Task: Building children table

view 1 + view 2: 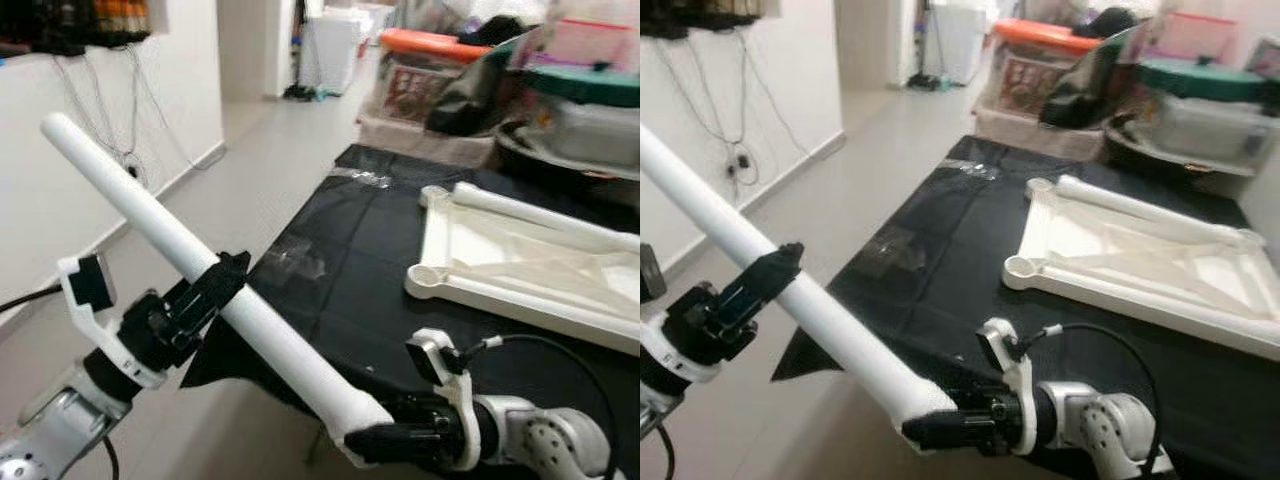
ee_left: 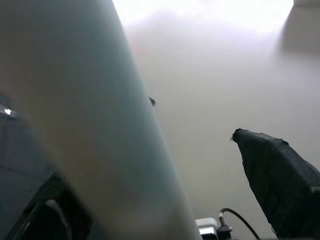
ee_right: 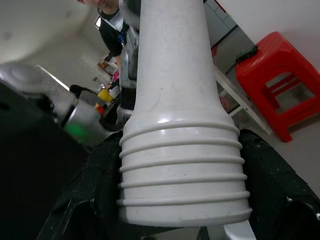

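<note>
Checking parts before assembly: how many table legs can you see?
2. One leg is held off the table by the right gripper. Another leg sits already on the tabletop frame. More may be hidden.

- Table leg (image 1: 170,235): smooth white plastic, slightly glossy, ridged at its end.
- Frame (image 1: 520,265): matt white plastic.
- Tabletop (image 1: 370,250): black cloth cover, faintly shiny.
</note>
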Controlling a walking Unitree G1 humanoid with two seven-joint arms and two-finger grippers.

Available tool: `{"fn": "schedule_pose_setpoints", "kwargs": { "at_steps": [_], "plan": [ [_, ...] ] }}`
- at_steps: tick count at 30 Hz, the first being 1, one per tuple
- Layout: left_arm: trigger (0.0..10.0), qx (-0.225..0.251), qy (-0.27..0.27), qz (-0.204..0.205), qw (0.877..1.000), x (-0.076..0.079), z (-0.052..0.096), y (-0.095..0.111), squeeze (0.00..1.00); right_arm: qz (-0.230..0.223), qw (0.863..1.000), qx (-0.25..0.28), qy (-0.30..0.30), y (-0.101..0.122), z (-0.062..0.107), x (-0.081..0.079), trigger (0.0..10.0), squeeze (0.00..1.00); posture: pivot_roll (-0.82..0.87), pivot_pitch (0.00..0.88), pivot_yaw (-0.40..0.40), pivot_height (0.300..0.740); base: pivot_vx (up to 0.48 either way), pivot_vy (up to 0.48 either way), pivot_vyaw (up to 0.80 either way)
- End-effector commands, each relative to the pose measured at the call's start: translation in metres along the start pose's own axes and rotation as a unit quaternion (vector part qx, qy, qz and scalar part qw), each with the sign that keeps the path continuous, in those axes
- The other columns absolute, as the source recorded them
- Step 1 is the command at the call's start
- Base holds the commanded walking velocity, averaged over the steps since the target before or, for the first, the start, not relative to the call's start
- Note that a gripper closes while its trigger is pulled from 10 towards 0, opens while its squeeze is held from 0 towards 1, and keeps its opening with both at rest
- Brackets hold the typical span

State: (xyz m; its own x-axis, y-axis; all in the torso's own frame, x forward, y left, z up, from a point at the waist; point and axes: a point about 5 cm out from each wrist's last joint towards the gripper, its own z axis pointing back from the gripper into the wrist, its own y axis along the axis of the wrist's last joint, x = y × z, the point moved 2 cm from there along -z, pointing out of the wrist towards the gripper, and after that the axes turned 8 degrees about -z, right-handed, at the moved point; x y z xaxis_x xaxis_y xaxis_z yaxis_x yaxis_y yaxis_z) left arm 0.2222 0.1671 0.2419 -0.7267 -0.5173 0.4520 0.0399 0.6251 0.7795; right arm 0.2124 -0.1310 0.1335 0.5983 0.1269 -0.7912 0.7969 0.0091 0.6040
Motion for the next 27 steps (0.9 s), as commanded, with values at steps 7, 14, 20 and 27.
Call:
{"fn": "schedule_pose_setpoints", "kwargs": {
  "at_steps": [7, 14, 20, 27],
  "plan": [
    [10.0, 0.041, -0.006, 0.011, 0.999, 0.002, 0.007, 0.022, 0.00, -0.009, 1.000, -0.012, -0.025, -0.009, 0.011, 0.007, 0.0, 0.00, 0.10, 0.068, -0.080, 0.740, 0.000, 0.000, 0.00],
    [8.5, 0.088, 0.009, 0.027, 0.996, -0.006, 0.019, 0.040, 0.00, -0.003, 0.999, -0.014, -0.031, -0.008, 0.017, 0.007, 0.0, 0.00, 0.10, 0.072, -0.079, 0.740, 0.000, 0.000, 0.00],
    [10.0, 0.121, 0.039, 0.031, 0.991, -0.018, 0.035, 0.056, 0.00, 0.000, 0.999, -0.019, -0.037, -0.008, 0.023, 0.008, 0.0, 0.00, 0.10, 0.078, -0.083, 0.740, 0.000, 0.000, 0.00],
    [0.0, 0.141, 0.050, 0.054, 0.987, -0.023, 0.041, 0.058, 0.00, 0.007, 0.999, -0.022, -0.038, -0.006, 0.023, 0.009, 0.0, 0.00, 0.10, 0.076, -0.080, 0.740, 0.000, 0.000, 0.00]
  ]
}}
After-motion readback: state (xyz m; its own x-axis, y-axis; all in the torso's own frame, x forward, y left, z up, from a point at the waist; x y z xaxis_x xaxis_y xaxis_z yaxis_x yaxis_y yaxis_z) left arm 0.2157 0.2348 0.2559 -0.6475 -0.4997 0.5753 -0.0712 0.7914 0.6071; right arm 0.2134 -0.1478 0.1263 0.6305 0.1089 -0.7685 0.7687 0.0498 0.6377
